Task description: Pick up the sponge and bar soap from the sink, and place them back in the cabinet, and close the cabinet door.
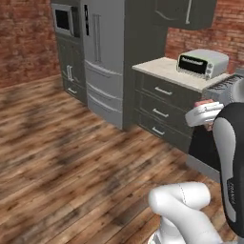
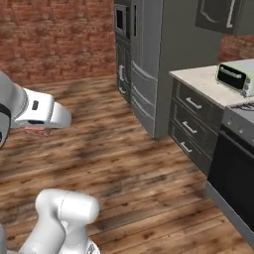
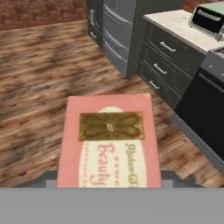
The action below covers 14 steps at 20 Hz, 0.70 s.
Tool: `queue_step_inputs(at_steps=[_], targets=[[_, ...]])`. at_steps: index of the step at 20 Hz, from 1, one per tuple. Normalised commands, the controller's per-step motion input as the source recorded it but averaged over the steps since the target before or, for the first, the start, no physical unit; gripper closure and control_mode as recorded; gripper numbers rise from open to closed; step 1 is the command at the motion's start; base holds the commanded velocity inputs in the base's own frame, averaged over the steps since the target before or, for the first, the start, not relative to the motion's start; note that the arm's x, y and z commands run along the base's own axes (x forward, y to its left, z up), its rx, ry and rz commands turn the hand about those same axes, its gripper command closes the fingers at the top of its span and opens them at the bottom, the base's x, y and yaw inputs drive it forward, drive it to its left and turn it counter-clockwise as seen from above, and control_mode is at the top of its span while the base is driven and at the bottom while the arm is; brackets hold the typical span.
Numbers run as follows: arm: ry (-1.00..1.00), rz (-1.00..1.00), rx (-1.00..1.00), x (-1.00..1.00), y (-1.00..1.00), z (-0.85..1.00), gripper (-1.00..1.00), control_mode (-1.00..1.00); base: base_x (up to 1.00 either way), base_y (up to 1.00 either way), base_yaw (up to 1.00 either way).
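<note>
Pincer [image 3: 107,186] pinching the bar soap [image 3: 107,142], a pink bar with a gold emblem, held between its fingertips above the wooden floor [image 3: 39,78]. Ahead and right of the pincer: bench [image 3: 175,24] bearing a toaster oven [image 3: 209,19].

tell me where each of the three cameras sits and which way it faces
Left base view: behind the arm's left, facing the fridge, drawers and toaster oven; white arm at lower right.
Right base view: behind its right, same units; arm at lower left, gripper on the bar soap.
Hand view: on the hand, over the soap toward the floor.
All share the toaster oven counter.
</note>
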Motion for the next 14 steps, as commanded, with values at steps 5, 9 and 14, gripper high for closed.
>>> queue_step_inputs(at_steps=[5, 9, 14], targets=[[0.00, 0.00, 0.00, 0.00, 0.00, 0.00, 1.00, 1.00, 0.08, -0.10, -0.63], [0.00, 0.00, 0.00, 0.00, 0.00, 0.00, 1.00, 1.00, 0.24, -0.07, -0.56], [0.00, 0.00, 0.00, 0.00, 0.00, 0.00, 1.00, 1.00, 0.28, -0.07, -0.56]])
